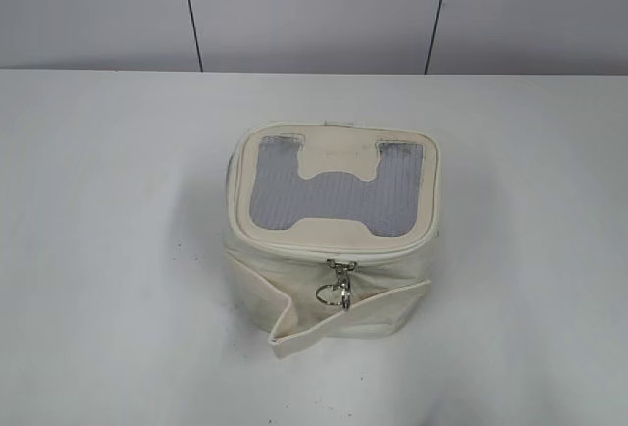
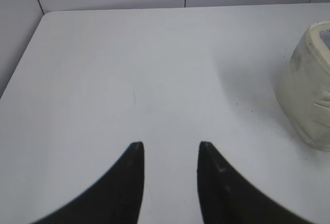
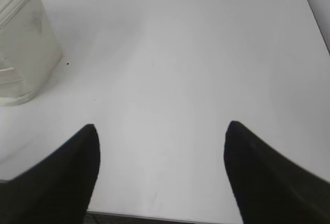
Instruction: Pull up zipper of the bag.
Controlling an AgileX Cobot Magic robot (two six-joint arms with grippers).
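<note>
The cream-white bag stands in the middle of the white table, with a grey H-shaped mesh panel in its cream top. Its silver zipper slider with a round key-ring pull hangs at the middle of the front side, below the top rim. A loose cream band sags off the front. The bag's side shows at the right edge of the left wrist view and at the top left of the right wrist view. My left gripper is open and empty over bare table. My right gripper is open wide and empty.
The white table spreads on all sides of the bag. A grey panelled wall stands behind it. The table's near edge shows at the bottom of the right wrist view. Neither arm shows in the exterior view.
</note>
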